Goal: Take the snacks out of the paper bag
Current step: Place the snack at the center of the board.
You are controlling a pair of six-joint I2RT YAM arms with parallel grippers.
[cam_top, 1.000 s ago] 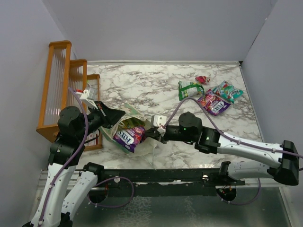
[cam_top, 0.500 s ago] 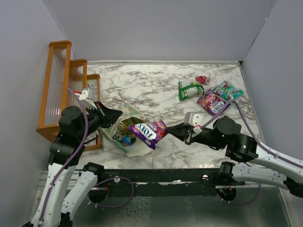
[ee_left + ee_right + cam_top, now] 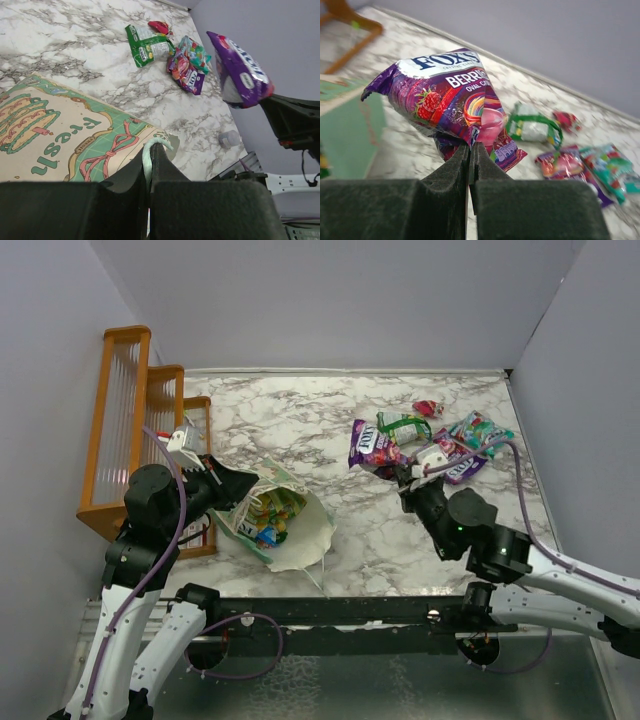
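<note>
The mint-green paper bag point(image 3: 300, 535) lies on its side at the left, mouth open toward the front, with several snack packets point(image 3: 268, 515) inside. My left gripper point(image 3: 240, 485) is shut on the bag's rim point(image 3: 150, 152); the cream printed panel point(image 3: 55, 145) shows in the left wrist view. My right gripper point(image 3: 395, 472) is shut on a purple berry snack packet point(image 3: 370, 448), held above the table near the right pile point(image 3: 445, 95). Green point(image 3: 400, 427), red point(image 3: 428, 408), pink-purple point(image 3: 455, 462) and teal point(image 3: 482, 432) packets lie on the table at the back right.
An orange wooden rack point(image 3: 130, 410) stands at the left, with a small red-and-white box point(image 3: 185, 435) by it. A small translucent disc point(image 3: 230, 139) lies on the marble near the front. Grey walls enclose the table on three sides.
My right gripper pulled the purple packet out of the bag and carried it right and back toward the pile of packets. The left gripper kept hold of the bag's rim.
</note>
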